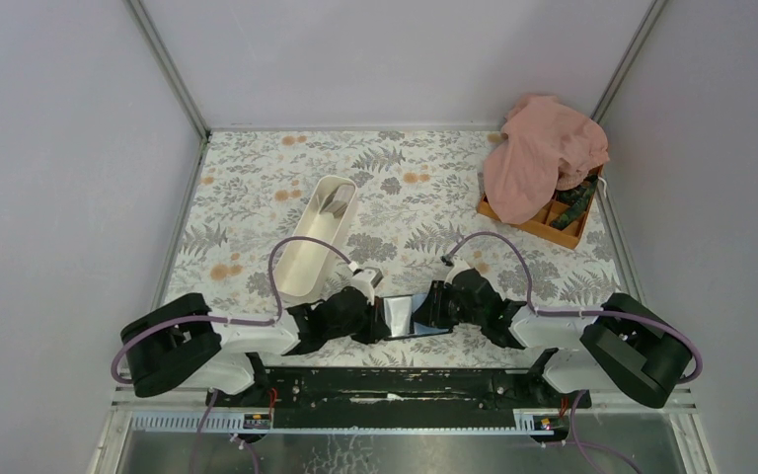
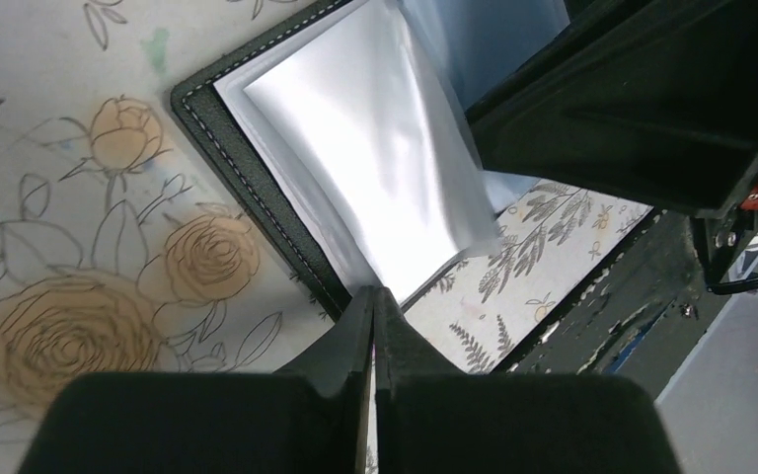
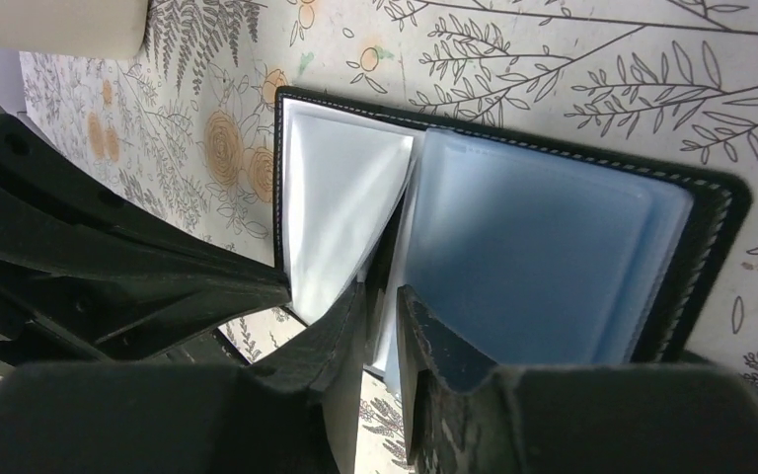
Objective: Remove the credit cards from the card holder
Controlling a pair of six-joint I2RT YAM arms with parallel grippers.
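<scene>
Both reach low, inward: left fingers point(image 2: 341, 346), right fingers point(image 3: 434, 346) at card holder point(image 1: 401, 317).

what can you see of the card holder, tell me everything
The card holder lies open on the floral table, between the two arms. It has a black cover with white stitching along its rim and glossy clear sleeves inside, white to bluish. No card is clearly visible. The shut left gripper meets one edge; the right gripper, fingers slightly apart, sits at the middle sleeves.
</scene>
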